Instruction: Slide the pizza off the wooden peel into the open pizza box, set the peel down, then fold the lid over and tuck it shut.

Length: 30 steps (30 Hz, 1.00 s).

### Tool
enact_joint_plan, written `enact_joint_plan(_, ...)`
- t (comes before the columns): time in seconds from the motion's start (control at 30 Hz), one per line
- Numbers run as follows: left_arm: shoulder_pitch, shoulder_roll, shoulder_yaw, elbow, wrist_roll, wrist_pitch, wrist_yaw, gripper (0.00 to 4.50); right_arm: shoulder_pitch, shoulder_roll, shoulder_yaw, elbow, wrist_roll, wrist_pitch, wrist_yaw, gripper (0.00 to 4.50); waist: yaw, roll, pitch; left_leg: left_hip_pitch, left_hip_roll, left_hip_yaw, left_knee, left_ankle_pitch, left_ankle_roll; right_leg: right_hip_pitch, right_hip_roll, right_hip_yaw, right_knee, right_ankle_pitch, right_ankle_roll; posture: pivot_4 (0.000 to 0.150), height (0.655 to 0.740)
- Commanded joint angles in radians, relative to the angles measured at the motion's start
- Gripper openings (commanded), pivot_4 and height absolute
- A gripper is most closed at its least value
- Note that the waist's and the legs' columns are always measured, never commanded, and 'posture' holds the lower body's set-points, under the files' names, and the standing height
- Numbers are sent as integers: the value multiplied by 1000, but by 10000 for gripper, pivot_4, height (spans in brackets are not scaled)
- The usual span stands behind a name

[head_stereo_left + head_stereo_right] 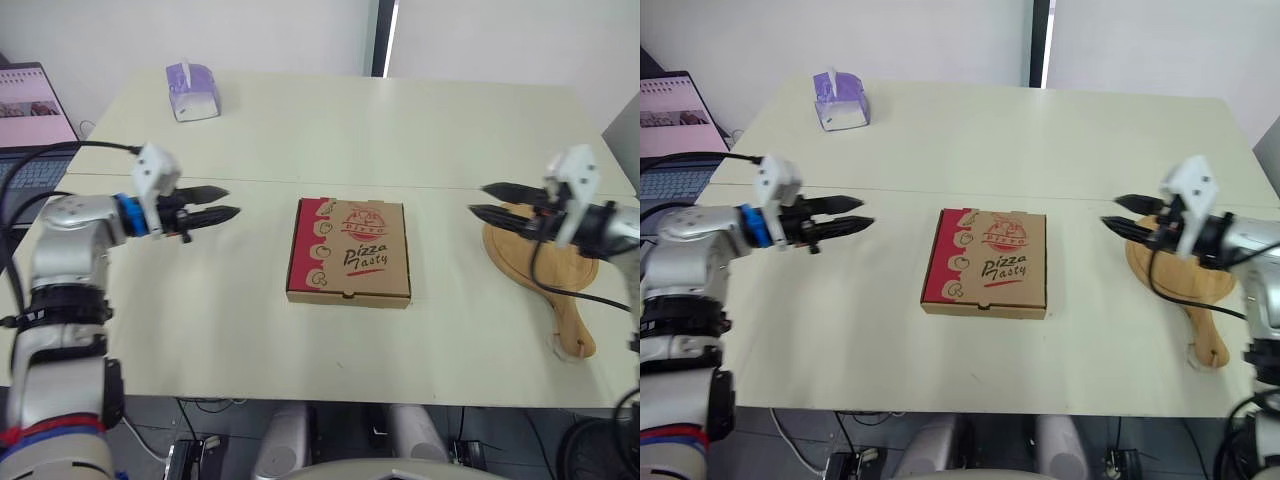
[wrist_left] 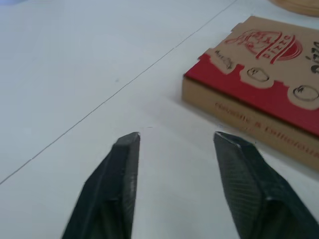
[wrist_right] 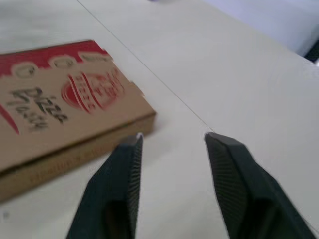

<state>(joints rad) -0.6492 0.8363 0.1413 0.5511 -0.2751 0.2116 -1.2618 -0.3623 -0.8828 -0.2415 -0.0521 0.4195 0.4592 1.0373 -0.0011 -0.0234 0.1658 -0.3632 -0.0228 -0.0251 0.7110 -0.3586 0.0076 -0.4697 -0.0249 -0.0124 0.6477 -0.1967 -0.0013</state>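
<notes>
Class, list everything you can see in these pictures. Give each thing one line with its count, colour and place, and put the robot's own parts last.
pizza box: one, brown with red print, lid shut, middle of the table
wooden peel: one, light wood, nothing on it, flat on the table right of the box
tissue box: one, purple and white, far left of the table
laptop: one, dark, open, left of the table
table: one, cream
left gripper: one, black, open, left of the box
right gripper: one, black, open, by the peel
</notes>
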Motion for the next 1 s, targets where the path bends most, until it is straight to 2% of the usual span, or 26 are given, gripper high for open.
enact_joint_plan(0.03,48,45,74,-29,-30,1,30,35886,30,-46,-82,-15,47,-5,40,35056,-1,0,0,2,0,0,0,0,0,2,0,0,0,0,0,1500,7400)
enact_joint_plan(0.1,77,54,95,-32,-35,1,44,42811,35,-47,-94,-15,62,2,40,42378,-2,0,1,6,1,1,0,0,1,7,0,0,-1,0,0,1500,7400)
enact_joint_plan(0.13,89,55,105,-35,-38,4,53,44775,36,-44,-96,-16,69,6,39,44788,-2,0,1,9,1,1,0,0,1,10,0,0,-1,0,0,1500,7400)
enact_joint_plan(0.2,111,51,120,-44,-45,3,74,44775,45,-38,-99,-18,77,7,36,44788,-2,0,1,17,1,0,-1,-1,1,18,1,0,-2,0,0,1500,7400)
enact_joint_plan(0.37,175,61,162,-97,-73,33,101,44775,128,-57,-144,-70,130,54,48,44788,2,0,1,17,1,0,0,-1,1,18,1,0,-2,0,0,1500,7400)
enact_joint_plan(0.47,264,81,191,-217,-119,118,84,44775,219,-99,-171,-169,169,116,79,44788,2,0,1,16,1,-1,-1,-1,2,17,0,0,-3,0,0,1500,7400)
enact_joint_plan(0.6,481,99,226,-494,-200,274,78,44775,400,-147,-193,-408,245,226,108,44788,2,0,1,16,2,-1,-2,-2,3,17,0,0,-4,0,0,1500,7400)
enact_joint_plan(0.7,591,110,281,-612,-240,344,105,44775,443,-163,-256,-461,296,310,73,44788,0,0,2,17,2,0,-2,-2,3,17,0,1,-4,-1,1,1500,7400)
enact_joint_plan(0.8,631,111,345,-572,-225,326,146,44775,515,-208,-410,-340,188,296,74,44788,3,1,3,18,2,0,-1,-2,3,19,0,0,-4,-1,2,1500,7400)
enact_joint_plan(0.83,616,108,347,-542,-221,313,157,44775,528,-219,-444,-286,154,266,75,44788,8,0,3,19,2,1,-1,-2,3,20,0,0,-4,-4,6,1500,7400)
enact_joint_plan(1.0,463,125,344,-306,-185,211,187,44775,475,-245,-549,63,82,99,106,44788,19,0,3,26,1,0,0,-2,3,29,2,0,-6,-5,7,1500,7400)
